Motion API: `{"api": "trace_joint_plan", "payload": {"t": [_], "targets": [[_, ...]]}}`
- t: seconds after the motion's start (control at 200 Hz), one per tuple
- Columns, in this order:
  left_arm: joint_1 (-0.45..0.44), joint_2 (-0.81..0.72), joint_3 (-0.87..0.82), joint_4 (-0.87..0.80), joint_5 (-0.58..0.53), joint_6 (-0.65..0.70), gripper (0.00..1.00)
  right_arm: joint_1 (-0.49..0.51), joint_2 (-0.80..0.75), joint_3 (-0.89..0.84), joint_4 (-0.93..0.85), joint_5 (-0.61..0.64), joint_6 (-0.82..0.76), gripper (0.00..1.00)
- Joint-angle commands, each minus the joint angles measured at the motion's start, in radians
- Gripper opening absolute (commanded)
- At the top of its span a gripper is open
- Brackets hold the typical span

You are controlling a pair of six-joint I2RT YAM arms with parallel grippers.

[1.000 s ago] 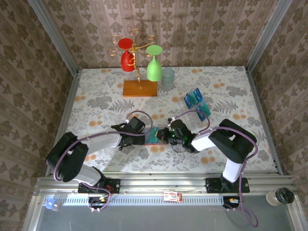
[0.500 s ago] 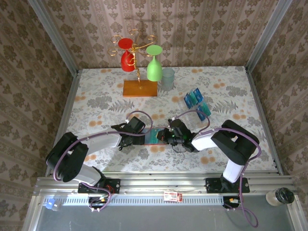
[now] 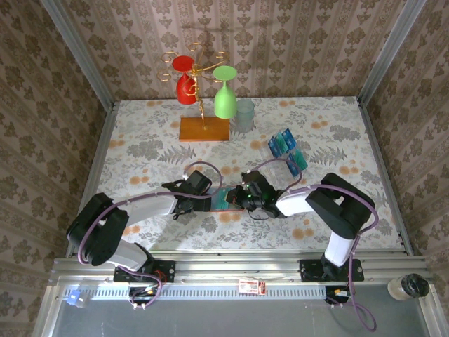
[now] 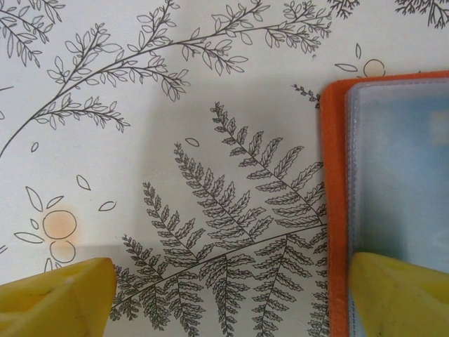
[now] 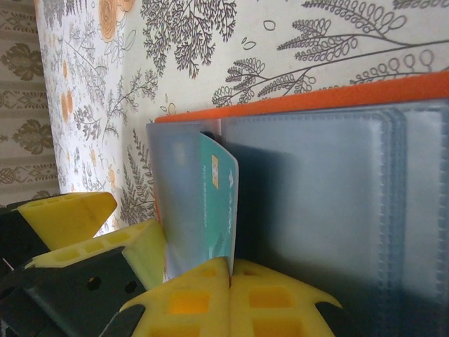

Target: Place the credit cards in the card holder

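Observation:
The card holder (image 3: pixel 224 208), an orange wallet, lies open on the table between both grippers, its grey-blue pockets (image 5: pixel 316 189) facing up. My right gripper (image 5: pixel 230 270) is shut on a teal credit card (image 5: pixel 219 200). The card stands on edge at the wallet's left pockets, with a translucent pocket leaf over its left side. My left gripper (image 4: pixel 228 302) is open. Its right finger (image 4: pixel 400 295) lies on the wallet's pocket (image 4: pixel 400 175) and its left finger (image 4: pixel 56 295) is over bare tablecloth. More blue and teal credit cards (image 3: pixel 287 149) stand in a clear rack at the right rear.
A wooden stand (image 3: pixel 203 130) holding a red glass and a green glass is at the back centre, with a clear cup (image 3: pixel 244 116) beside it. Patterned walls close the table on three sides. The two grippers (image 3: pixel 210 199) (image 3: pixel 242 198) are almost touching over the wallet.
My right gripper has moved slightly left with the teal card, closer over the wallet. The left arm has stayed put.

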Motion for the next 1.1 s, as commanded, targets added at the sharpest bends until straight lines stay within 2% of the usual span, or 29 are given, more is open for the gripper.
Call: {"api": "trace_joint_plan", "payload": {"t": [0.0,0.21,0.38,0.495,0.58,0.795,1.09], "targets": [[-0.006,0.003,-0.029,-0.032,-0.007,-0.007,0.88,0.003,0.049,0.020,-0.111,-0.050,-0.035,0.00],[-0.006,0.004,-0.032,-0.029,-0.006,-0.012,0.88,-0.012,0.069,0.081,-0.201,-0.089,-0.077,0.00],[-0.006,0.006,-0.037,-0.020,-0.001,-0.018,0.88,-0.037,0.022,0.130,-0.341,-0.105,-0.162,0.25],[-0.005,0.007,-0.037,-0.018,-0.001,-0.017,0.88,-0.060,-0.030,0.155,-0.437,-0.095,-0.218,0.30],[-0.005,0.007,-0.039,-0.015,-0.001,-0.017,0.88,-0.067,-0.058,0.180,-0.504,-0.078,-0.256,0.28],[-0.005,0.007,-0.044,-0.009,0.002,-0.020,0.88,-0.067,-0.034,0.249,-0.557,-0.087,-0.297,0.05],[-0.005,0.000,-0.040,-0.008,0.008,-0.023,0.88,-0.044,0.058,0.324,-0.555,-0.096,-0.296,0.02]]}}
